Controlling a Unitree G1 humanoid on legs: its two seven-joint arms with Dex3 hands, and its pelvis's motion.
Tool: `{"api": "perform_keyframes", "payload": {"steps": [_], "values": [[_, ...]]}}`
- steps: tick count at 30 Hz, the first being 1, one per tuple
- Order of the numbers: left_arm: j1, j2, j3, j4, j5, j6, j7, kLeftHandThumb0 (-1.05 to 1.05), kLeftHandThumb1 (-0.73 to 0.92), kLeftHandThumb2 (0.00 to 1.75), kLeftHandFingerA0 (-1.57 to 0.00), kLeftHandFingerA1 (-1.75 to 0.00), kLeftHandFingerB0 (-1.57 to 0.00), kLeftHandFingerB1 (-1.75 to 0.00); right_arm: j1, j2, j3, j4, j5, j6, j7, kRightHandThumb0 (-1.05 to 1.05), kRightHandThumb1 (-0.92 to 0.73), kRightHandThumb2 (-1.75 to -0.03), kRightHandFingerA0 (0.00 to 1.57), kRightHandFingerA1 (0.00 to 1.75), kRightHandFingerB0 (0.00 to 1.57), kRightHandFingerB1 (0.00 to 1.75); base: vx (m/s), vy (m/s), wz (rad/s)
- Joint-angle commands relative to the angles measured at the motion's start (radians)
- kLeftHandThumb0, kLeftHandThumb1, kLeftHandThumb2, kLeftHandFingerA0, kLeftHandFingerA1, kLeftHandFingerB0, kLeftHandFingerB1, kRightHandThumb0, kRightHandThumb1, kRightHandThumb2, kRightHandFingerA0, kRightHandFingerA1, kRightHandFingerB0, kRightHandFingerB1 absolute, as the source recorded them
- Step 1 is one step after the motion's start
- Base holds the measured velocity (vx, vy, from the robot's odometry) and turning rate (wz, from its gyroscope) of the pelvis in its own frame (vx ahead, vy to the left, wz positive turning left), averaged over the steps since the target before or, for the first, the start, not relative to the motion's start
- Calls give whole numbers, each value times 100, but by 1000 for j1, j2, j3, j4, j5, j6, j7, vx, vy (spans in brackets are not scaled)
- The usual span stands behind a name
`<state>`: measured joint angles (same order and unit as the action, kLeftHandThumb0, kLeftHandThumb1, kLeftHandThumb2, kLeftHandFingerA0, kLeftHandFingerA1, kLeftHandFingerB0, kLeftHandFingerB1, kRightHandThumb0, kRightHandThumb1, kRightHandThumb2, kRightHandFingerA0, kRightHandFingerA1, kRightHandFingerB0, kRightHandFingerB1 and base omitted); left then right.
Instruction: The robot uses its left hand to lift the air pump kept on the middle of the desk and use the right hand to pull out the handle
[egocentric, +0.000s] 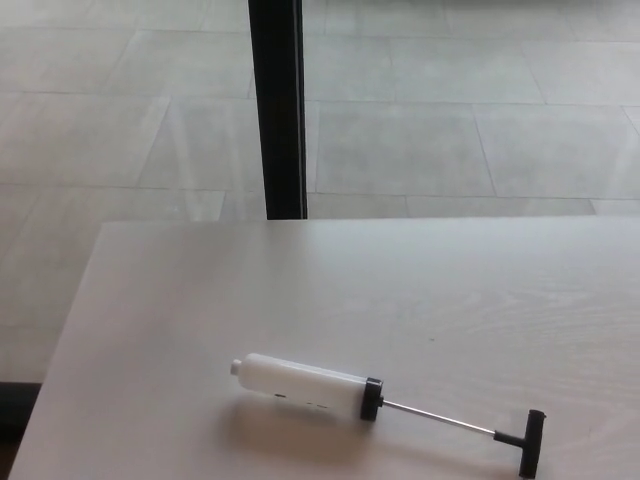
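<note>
The air pump lies flat on the pale desk, near its front edge. Its white cylinder points left and ends in a black collar. A thin metal rod runs out to the right to a black T-handle, so the handle stands drawn out from the body. Neither of my hands nor any part of my arms shows in the head view.
A black vertical post rises behind the desk's far edge. Grey tiled floor lies beyond and to the left of the desk. The desk's left edge runs diagonally from the far corner toward the lower left.
</note>
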<state>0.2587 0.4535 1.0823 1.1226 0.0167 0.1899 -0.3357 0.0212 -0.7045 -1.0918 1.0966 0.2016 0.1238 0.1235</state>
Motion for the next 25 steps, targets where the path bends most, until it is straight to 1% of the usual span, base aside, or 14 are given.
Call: {"api": "perform_keyframes", "payload": {"steps": [1,4,5,9,10,11,16,17,19,20,21,22,23,25], "values": [[4,4,85,75,-211,-93,116,-67,85,64,-24,-48,-21,-44,-35,88,-81,88,172,-179,-64,-74,-86,-66,6,48,11,31,0,0,0],[-4,-19,95,52,-233,-117,146,-68,80,64,-30,-58,-31,-61,-47,86,-77,77,178,-176,-69,-74,-86,-66,5,49,12,33,0,0,0],[5,-30,89,30,-234,-121,140,-68,81,65,-32,-56,-27,-56,-45,87,-76,74,178,-188,-69,-37,-53,-111,3,54,0,51,0,0,0],[8,-22,58,39,-239,-137,131,-68,83,66,-33,-53,-27,-55,-46,87,-81,73,201,-198,-87,-37,-53,-111,3,55,0,51,0,0,0],[9,-20,54,41,-246,-136,126,-65,63,107,-33,-63,-17,-55,-46,88,-77,74,203,-203,-86,-74,-87,-67,11,55,13,36,0,0,0],[16,-23,42,30,-249,-133,111,-67,86,65,-28,-55,-23,-51,-49,88,-70,79,204,-213,-90,-37,-52,-111,4,54,0,51,0,0,0],[-4,-6,-4,44,-281,-135,124,-67,85,64,-28,-53,-23,-49,-57,89,-37,90,225,-230,-84,-37,-52,-111,3,55,0,51,0,0,0],[-3,-2,-4,46,-296,-127,112,-67,84,64,-27,-55,-24,-51,-58,90,-46,87,245,-221,-75,-78,-88,-67,5,53,11,36,0,0,0],[5,6,-32,43,-301,-129,95,-69,86,65,-23,-57,-21,-52,-59,94,-55,77,276,-207,-78,-81,-68,-105,3,51,8,41,0,0,0],[3,7,-34,47,-315,-130,100,-68,84,64,-23,-55,-22,-52,-60,90,-48,84,278,-210,-78,-78,-87,-66,5,54,11,36,0,0,0],[2,8,-39,51,-325,-133,101,-68,84,64,-23,-53,-21,-51,-64,85,-43,92,281,-210,-79,-78,-67,-103,5,54,6,45,0,0,0],[1,7,-44,51,-332,-133,109,-68,84,64,-28,-53,-23,-51,-65,83,-37,92,284,-210,-84,-78,-85,-65,6,54,13,37,0,0,0],[2,6,-52,47,-336,-131,121,-68,85,65,-27,-52,-23,-50,-65,82,-31,89,286,-210,-90,-37,-52,-111,5,56,0,51,0,0,0],[8,3,-64,38,-345,-126,105,-68,68,109,-28,-64,-19,-58,-68,80,-19,86,287,-210,-94,-37,-51,-110,4,55,0,50,0,0,0]]}}
